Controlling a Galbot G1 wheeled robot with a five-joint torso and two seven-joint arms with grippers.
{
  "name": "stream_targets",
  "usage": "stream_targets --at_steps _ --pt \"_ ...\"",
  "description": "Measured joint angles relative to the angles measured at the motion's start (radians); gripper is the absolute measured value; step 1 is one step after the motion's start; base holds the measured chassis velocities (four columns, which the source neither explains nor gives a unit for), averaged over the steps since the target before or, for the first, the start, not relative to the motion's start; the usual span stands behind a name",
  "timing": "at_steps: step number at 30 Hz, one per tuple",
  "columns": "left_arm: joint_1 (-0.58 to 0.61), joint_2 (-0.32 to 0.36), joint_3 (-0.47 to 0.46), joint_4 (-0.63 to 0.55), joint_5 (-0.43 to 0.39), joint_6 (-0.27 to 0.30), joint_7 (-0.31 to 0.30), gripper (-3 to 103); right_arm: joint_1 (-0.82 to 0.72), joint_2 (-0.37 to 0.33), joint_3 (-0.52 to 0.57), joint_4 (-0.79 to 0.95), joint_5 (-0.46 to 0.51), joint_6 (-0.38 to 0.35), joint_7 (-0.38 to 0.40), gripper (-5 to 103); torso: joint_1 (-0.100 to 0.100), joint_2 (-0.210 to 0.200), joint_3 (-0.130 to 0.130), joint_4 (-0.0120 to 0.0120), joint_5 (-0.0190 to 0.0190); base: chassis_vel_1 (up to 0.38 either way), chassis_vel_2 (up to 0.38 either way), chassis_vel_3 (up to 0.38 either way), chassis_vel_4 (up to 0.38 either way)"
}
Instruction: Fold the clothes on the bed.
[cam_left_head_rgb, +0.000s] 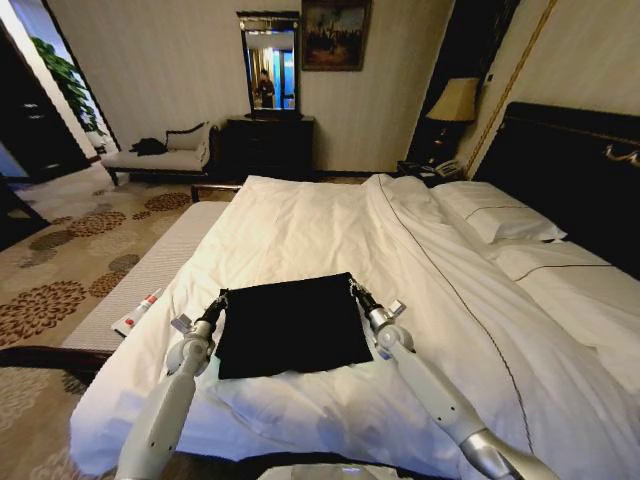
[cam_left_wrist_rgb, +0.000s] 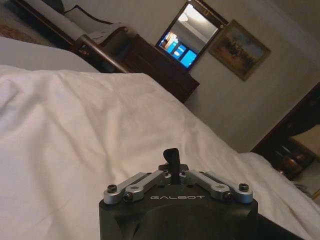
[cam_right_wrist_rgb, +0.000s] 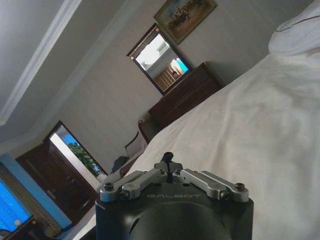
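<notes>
The clothes (cam_left_head_rgb: 292, 325) are one black garment held up by its far corners over the white duvet of the bed (cam_left_head_rgb: 330, 225), near its front edge. My left gripper (cam_left_head_rgb: 223, 297) sits at the garment's far left corner and my right gripper (cam_left_head_rgb: 353, 288) at its far right corner; the far edge runs straight between them. In the left wrist view the left gripper (cam_left_wrist_rgb: 171, 157) has its fingers pressed together, and the right gripper (cam_right_wrist_rgb: 168, 159) looks the same in the right wrist view. The pinched cloth is hidden below the fingers.
White pillows (cam_left_head_rgb: 500, 215) and a dark headboard (cam_left_head_rgb: 580, 165) lie to the right. A grey bench (cam_left_head_rgb: 150, 270) with a small tube (cam_left_head_rgb: 137, 311) runs along the bed's left side. A chaise (cam_left_head_rgb: 160, 155), dresser (cam_left_head_rgb: 268, 145) and lamp (cam_left_head_rgb: 455, 100) stand at the far wall.
</notes>
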Motion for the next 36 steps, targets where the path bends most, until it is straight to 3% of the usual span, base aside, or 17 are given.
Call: stream_targets --at_steps 8,15,21,29,36 --pt "0.079 -0.001 -0.024 -0.073 -0.031 -0.024 0.077 2 -0.08 -0.02 0.04 0.038 0.022 0.046 -0.081 0 0.0 0.0 0.0 0.0 0.0001 0.0 0.0 0.0 0.0" --pt "0.135 0.003 -0.055 -0.063 -0.036 -0.036 0.229 2 -0.175 -0.045 0.097 0.061 0.038 0.074 -0.167 0 0.0 0.0 0.0 -0.0001 0.0 0.0 0.0 0.0 0.0" --pt "0.207 0.01 -0.075 -0.092 -0.015 -0.029 0.297 2 -0.243 -0.059 0.12 0.083 0.022 0.081 -0.189 0 0.0 0.0 0.0 -0.0001 0.0001 0.0 0.0 0.0 0.0" --pt "0.321 -0.016 -0.093 -0.127 0.062 -0.044 0.343 2 -0.289 -0.059 0.121 0.079 -0.038 0.095 -0.175 0 0.0 0.0 0.0 0.0001 0.0 0.0 0.0 0.0 0.0" --pt "0.387 -0.051 -0.119 -0.146 0.108 -0.071 0.319 2 -0.349 -0.069 0.115 0.102 -0.092 0.108 -0.157 0 0.0 0.0 0.0 0.0001 -0.0001 0.0 0.0 0.0 0.0"
